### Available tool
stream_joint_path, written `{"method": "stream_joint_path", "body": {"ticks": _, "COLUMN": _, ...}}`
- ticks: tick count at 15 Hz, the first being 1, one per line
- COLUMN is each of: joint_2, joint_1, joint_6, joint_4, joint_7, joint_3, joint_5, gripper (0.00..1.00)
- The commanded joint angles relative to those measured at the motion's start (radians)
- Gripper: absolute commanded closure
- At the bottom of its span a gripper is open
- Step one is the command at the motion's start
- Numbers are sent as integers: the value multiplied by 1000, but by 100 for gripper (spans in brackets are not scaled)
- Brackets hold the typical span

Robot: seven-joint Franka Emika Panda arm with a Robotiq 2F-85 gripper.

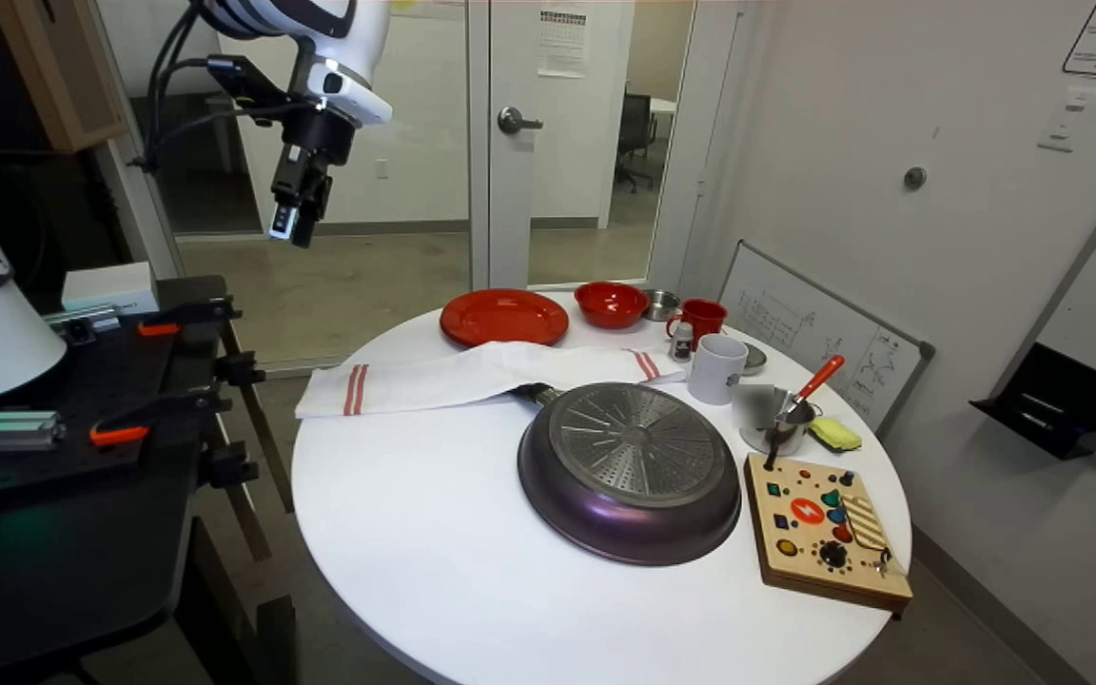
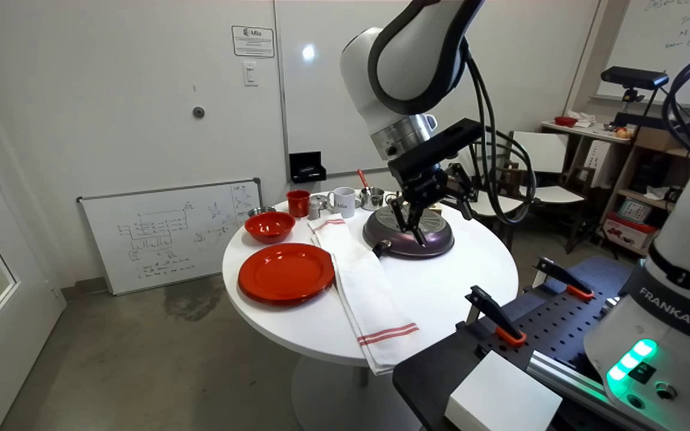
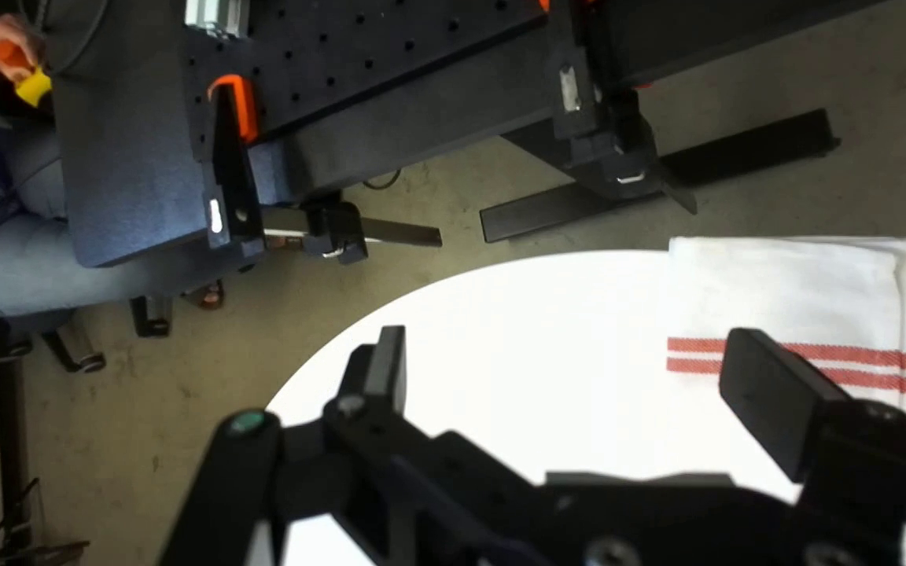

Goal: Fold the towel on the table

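Towel (image 3: pixel 787 287) partly hidden by tool (image 3: pixel 571 385) in wrist view, table (image 3: pixel 532 330) cut off there, whiteboard writing (image 2: pixel 156 230) illegible

Towel (image 1: pixel 472 376) white, red-striped (stripes (image 3: pixel 697 345) paired); table (image 1: pixel 415 533) plain white; plate (image 1: pixel 504 318), bowl (image 1: pixel 612 309) red; pan (image 1: pixel 629 476) dark purple.

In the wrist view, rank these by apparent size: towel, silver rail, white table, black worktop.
1. White table and black worktop: both cut off, too close to rank.
2. Towel.
3. Silver rail, clearly smallest.
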Motion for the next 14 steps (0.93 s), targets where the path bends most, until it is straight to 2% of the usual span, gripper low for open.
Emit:
{"method": "stream_joint_path", "body": {"ticks": 1, "joint_2": -12, "joint_1": 38, "joint_6": 129, "joint_4": -67, "joint_7": 107, "joint_3": -11, "joint_5": -63, "gripper": 0}}
{"method": "stream_joint_path", "body": {"ticks": 3, "joint_2": 0, "joint_1": 33, "joint_6": 246, "joint_4": -110, "joint_7": 145, "joint_3": -26, "joint_5": -83, "gripper": 0}}
{"method": "stream_joint_path", "body": {"ticks": 5, "joint_2": 14, "joint_1": 11, "joint_6": 418, "joint_4": -166, "joint_7": 131, "joint_3": -52, "joint_5": -80, "gripper": 0}}
{"method": "stream_joint_path", "body": {"ticks": 8, "joint_2": 52, "joint_1": -7, "joint_6": 657, "joint_4": -227, "joint_7": 104, "joint_3": -113, "joint_5": -154, "gripper": 0}}
{"method": "stream_joint_path", "body": {"ticks": 10, "joint_2": 122, "joint_1": -22, "joint_6": 786, "joint_4": -212, "joint_7": 139, "joint_3": -161, "joint_5": -309, "gripper": 0}}
{"method": "stream_joint_path", "body": {"ticks": 11, "joint_2": 121, "joint_1": -5, "joint_6": 828, "joint_4": -223, "joint_7": 148, "joint_3": -204, "joint_5": -405, "gripper": 0}}
{"method": "stream_joint_path", "body": {"ticks": 12, "joint_2": 115, "joint_1": 38, "joint_6": 828, "joint_4": -213, "joint_7": 147, "joint_3": -255, "joint_5": -485, "gripper": 0}}
{"method": "stream_joint_path", "body": {"ticks": 14, "joint_2": 154, "joint_1": 71, "joint_6": 821, "joint_4": -169, "joint_7": 183, "joint_3": -297, "joint_5": -656, "gripper": 0}}
